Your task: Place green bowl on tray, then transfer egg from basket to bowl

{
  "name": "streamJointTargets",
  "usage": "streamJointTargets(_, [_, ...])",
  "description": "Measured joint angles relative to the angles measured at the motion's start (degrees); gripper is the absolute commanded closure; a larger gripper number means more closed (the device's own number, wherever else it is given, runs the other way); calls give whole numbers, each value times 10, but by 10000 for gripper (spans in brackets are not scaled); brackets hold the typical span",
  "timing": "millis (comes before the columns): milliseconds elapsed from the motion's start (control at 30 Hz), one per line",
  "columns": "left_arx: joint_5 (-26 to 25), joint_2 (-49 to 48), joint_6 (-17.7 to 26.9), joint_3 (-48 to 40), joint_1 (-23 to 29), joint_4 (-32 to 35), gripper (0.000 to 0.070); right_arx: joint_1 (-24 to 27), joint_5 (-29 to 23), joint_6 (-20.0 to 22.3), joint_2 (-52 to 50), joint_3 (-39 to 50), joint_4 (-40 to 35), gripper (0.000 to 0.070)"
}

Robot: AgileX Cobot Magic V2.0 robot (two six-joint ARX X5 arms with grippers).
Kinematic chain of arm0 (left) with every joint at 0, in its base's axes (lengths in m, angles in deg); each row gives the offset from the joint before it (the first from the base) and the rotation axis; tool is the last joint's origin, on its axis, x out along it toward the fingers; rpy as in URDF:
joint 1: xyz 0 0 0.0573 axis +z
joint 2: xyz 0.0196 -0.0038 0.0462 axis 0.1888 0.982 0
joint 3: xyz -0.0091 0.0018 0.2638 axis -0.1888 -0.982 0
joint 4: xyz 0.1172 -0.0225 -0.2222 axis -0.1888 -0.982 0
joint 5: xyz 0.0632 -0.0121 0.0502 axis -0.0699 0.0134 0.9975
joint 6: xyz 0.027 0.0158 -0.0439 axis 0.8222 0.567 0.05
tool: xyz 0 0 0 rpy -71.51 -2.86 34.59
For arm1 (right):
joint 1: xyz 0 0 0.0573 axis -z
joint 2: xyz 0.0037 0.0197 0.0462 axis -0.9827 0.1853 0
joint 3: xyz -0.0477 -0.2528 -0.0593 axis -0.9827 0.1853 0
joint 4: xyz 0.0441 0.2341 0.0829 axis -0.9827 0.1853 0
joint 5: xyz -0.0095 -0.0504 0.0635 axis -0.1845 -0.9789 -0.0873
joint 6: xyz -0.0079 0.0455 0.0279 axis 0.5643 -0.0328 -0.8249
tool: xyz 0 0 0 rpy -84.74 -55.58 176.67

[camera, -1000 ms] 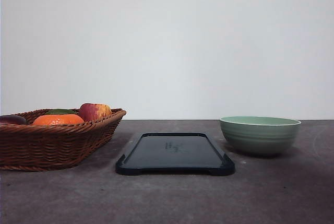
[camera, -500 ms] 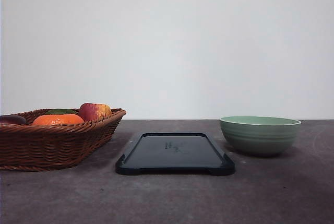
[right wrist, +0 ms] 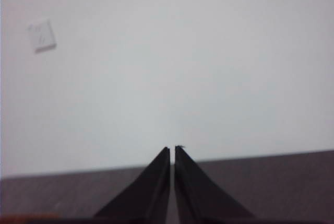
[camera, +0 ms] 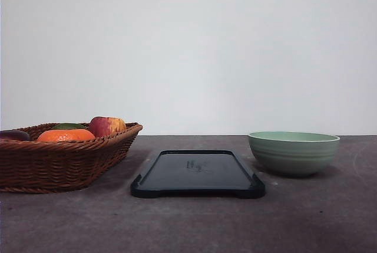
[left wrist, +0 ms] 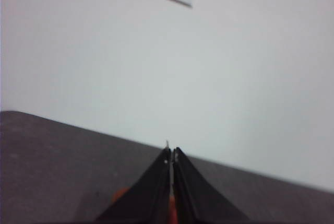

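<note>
My left gripper [left wrist: 171,153] has its fingers pressed together on nothing, and my right gripper [right wrist: 172,152] is the same, both pointing over the table [camera: 194,223] toward the wall. Further out, the green bowl [camera: 293,152] sits on the table just right of the tray [camera: 197,174], apart from it. The basket [camera: 62,157] stands left of the tray, holding an apple [camera: 106,126] and an orange [camera: 65,135]; I cannot make out the egg. I judge the first step has not begun: my right fingers must spread, reach the bowl's rim, and carry it onto the tray.
</note>
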Motion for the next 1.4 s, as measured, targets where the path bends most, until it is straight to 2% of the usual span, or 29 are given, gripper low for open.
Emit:
streamJointTargets(300, [-122,133,40,84,0,-123,700,0,74,42,119,-92,148,694])
streamJointTargets(733, [-147,278,145,179,0,-334,700,0,91,92,270,-202,387,694])
streamJointTargets(933, [-158,307,189,190,0,-359,700,-6,91,106,303,-207,407,686])
streamJointTargets(1000, [-164,306,194,190,0,-358,636,-6,91,106,303,-207,407,622])
streamJointTargets(1100, [-175,305,204,190,0,-358,378,-6,90,107,303,-207,407,401])
streamJointTargets(1133, [-175,305,207,190,0,-357,353,-6,87,107,303,-207,407,370])
streamJointTargets(1300, [-175,305,214,190,0,-357,350,-6,85,101,304,-207,409,359])
streamJointTargets(1400, [-175,305,216,190,0,-356,350,-6,86,83,315,-219,420,359])
